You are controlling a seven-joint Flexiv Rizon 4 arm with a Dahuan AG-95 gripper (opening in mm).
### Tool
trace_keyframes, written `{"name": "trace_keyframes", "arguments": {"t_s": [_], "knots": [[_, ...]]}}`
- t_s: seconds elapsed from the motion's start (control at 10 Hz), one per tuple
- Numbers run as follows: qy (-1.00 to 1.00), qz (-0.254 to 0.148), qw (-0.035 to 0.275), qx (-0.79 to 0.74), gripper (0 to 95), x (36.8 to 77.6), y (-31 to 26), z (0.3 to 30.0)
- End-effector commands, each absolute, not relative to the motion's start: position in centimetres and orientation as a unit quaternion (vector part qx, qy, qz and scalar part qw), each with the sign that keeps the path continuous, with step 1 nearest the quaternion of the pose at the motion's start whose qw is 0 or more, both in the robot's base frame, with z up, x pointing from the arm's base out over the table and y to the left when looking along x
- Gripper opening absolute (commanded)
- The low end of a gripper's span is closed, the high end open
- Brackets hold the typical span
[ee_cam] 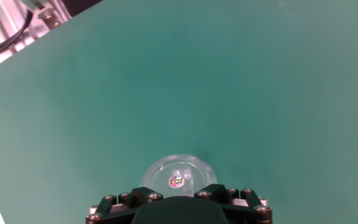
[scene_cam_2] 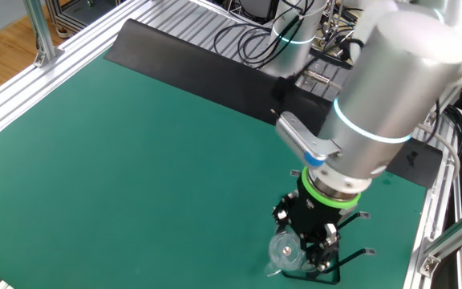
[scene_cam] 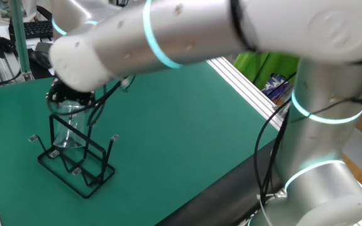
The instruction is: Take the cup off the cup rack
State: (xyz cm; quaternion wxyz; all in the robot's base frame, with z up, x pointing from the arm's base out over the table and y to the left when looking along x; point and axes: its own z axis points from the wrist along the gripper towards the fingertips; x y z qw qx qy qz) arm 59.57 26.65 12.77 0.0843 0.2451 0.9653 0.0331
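The clear cup (scene_cam: pixel 71 129) hangs upside down over a prong of the black wire cup rack (scene_cam: pixel 80 164) at the left of the green mat. My gripper (scene_cam: pixel 71 107) comes down from above and its jaws sit against the sides of the cup's upturned base. In the hand view the cup's round base (ee_cam: pixel 179 173), with a small sticker on it, lies between my black fingers (ee_cam: pixel 143 196). The rack itself is out of that view. In the other fixed view the cup (scene_cam_2: pixel 283 253) shows beside my gripper (scene_cam_2: pixel 301 249), above the rack (scene_cam_2: pixel 351 258).
The green mat (scene_cam: pixel 168 138) spreads right of the rack. An aluminium rail (scene_cam: pixel 244 78) and a black strip (scene_cam_2: pixel 183 56) border it. The arm's thick grey links (scene_cam: pixel 332 107) stand at the right. A black cable (scene_cam: pixel 105 94) hangs near the gripper.
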Motion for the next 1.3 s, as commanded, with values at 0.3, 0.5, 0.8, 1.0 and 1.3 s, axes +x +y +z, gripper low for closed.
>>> {"name": "trace_keyframes", "arguments": {"t_s": [0.3, 0.5, 0.8, 1.0, 1.3], "knots": [[0.969, 0.024, 0.071, 0.235, 0.0, 59.9, 26.7, 12.6], [0.971, 0.026, 0.065, 0.229, 0.0, 59.9, 26.5, 12.9], [0.974, 0.025, 0.058, 0.217, 0.0, 59.9, 26.2, 13.3], [0.975, 0.027, 0.048, 0.214, 0.0, 59.8, 26.1, 13.5], [0.977, 0.030, 0.033, 0.208, 0.0, 59.6, 25.9, 13.8]]}}
